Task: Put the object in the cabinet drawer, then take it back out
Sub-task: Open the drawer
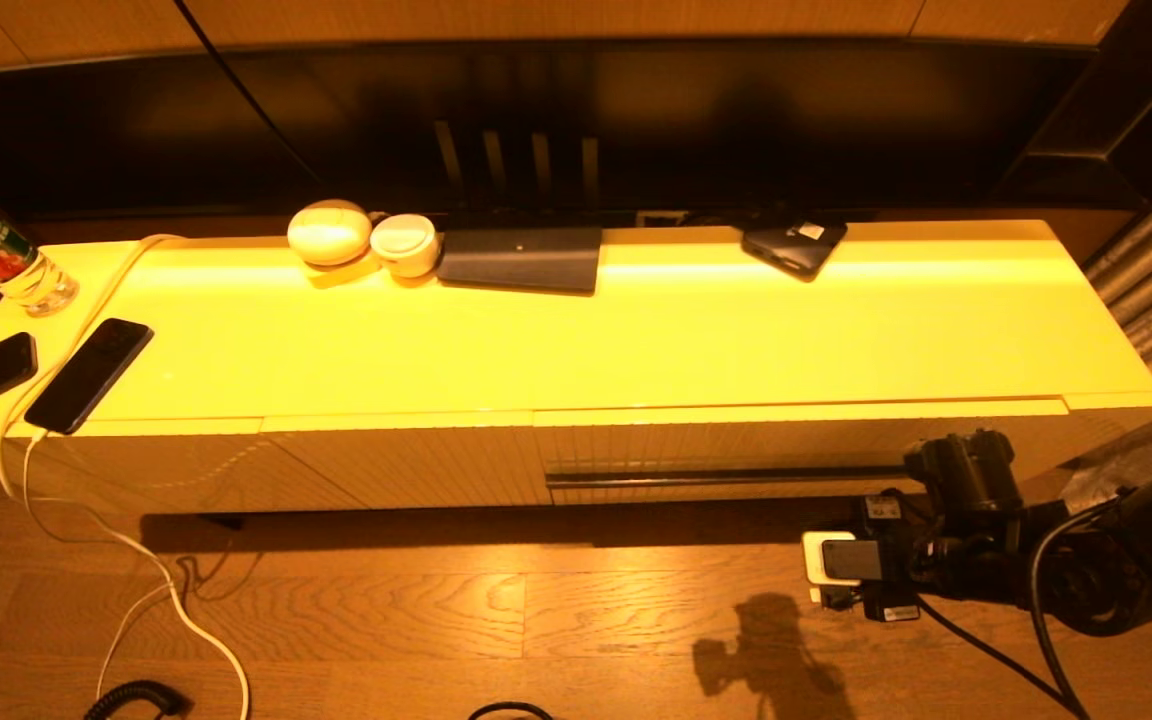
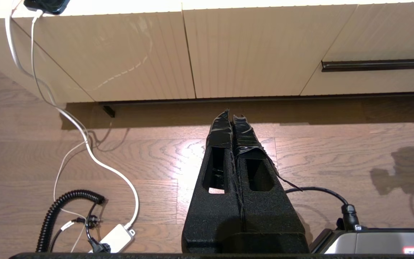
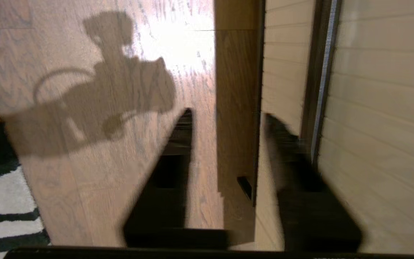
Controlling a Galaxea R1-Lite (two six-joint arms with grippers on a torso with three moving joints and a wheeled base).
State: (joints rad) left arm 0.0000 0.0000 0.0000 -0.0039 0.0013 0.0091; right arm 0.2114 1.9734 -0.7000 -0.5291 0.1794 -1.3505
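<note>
Fingers (image 3: pixel 282 144) of the right gripper (image 3: pixel 228 122) spread apart beside the closed cabinet drawer's (image 1: pixel 716 445) dark handle strip (image 1: pixel 726 478); left gripper (image 2: pixel 233 120) pressed together above the floor (image 2: pixel 336 162).

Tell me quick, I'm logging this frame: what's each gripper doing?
Left gripper: shut, empty, over the floor.
Right gripper: open, empty, beside the cabinet drawer near its dark handle strip.

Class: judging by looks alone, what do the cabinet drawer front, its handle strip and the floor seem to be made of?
Cabinet drawer: likely painted or laminated board, matt cream, finely ribbed.
Handle strip: dark, with a thin bright edge; possibly metal.
Floor: wood or wood-look planks; visible grain, seams and soft sheen.
</note>
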